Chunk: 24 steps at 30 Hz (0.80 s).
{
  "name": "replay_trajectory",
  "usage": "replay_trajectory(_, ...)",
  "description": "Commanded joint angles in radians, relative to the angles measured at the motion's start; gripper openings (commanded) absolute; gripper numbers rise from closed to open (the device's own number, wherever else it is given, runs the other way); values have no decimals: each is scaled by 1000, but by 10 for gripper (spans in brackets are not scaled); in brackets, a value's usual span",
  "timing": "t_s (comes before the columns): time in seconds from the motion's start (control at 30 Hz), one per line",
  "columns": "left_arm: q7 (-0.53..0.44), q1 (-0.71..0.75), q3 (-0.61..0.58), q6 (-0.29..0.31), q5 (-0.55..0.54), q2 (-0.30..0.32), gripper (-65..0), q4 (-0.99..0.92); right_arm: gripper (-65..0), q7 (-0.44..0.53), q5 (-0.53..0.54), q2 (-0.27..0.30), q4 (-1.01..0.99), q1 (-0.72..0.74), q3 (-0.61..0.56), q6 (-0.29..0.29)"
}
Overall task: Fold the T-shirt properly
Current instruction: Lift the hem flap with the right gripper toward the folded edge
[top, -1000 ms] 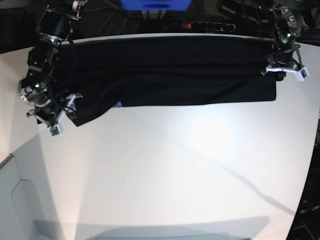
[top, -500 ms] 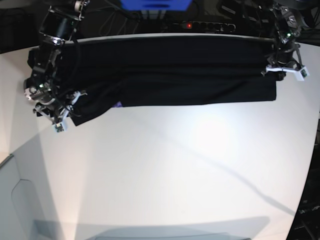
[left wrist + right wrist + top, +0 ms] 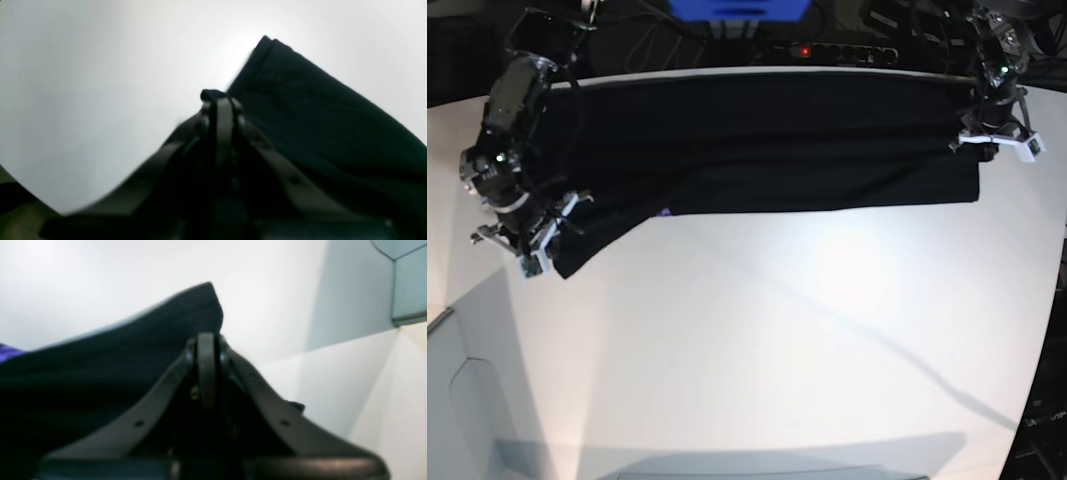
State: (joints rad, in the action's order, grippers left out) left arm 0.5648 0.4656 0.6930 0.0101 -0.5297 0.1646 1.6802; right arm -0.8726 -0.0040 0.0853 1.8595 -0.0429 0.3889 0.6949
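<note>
Both grippers (image 3: 222,100) (image 3: 206,340) on T-shirt (image 3: 767,150) corners, close-up.

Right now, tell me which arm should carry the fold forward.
Right. Its hand grips the shirt corner, pulled out over the bare table. The left hand is shut on the far-side edge, which is held up off the table.
</note>
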Motion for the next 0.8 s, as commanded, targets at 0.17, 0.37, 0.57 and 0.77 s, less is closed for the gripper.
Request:
replay_trajectory(0.17, -24, 3, 7, -5, 3, 13, -644, 14, -650, 28, 8, 9, 119, -137, 3, 3)
replay_trajectory(0.37, -24, 3, 7, -5, 3, 13, -644, 14, -650, 29, 8, 14, 156, -251, 3, 3)
replay_trajectory(0.57, -24, 3, 7, -5, 3, 14, -644, 14, -650, 29, 5, 11, 156, -297, 35, 3)
replay_trajectory(0.77, -24, 3, 11, -5, 3, 14, -644, 14, -650, 29, 5, 12, 151, -294, 118, 3)
